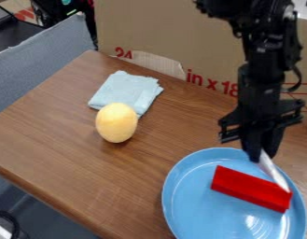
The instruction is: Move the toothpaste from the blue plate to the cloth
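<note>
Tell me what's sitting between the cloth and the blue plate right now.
The yellow ball sits on the table between the cloth and the blue plate; the camera view shows it.

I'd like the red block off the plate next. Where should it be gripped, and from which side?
Grip the red block across its narrow width near the middle, coming from straight above. It lies flat on the plate, long and straight-sided, with its top and both long sides exposed.
</note>
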Robot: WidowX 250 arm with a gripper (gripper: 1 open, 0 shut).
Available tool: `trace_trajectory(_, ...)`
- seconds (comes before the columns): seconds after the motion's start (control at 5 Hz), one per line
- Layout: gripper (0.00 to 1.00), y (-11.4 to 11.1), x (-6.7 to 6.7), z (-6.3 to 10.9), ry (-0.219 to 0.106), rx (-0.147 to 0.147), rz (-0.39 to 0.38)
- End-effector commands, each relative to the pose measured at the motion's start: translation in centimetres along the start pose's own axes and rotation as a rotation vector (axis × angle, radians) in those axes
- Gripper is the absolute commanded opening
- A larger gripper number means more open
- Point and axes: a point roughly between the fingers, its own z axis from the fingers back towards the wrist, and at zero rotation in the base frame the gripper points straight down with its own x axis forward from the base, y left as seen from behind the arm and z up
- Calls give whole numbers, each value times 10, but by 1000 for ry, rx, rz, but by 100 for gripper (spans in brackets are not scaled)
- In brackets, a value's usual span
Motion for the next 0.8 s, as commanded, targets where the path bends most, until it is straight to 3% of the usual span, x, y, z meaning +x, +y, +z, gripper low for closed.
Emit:
trace_trajectory(0.0, 0, -10, 3, -3, -38, -51, -11)
trace_trajectory(0.2, 0, -5, 7, -8, -36, -49, -24)
trace_trajectory(0.4, 0, -8, 14, 1, -36, -40, -36)
trace_trajectory(0.6, 0, -8, 16, -11, -29, -38, -32)
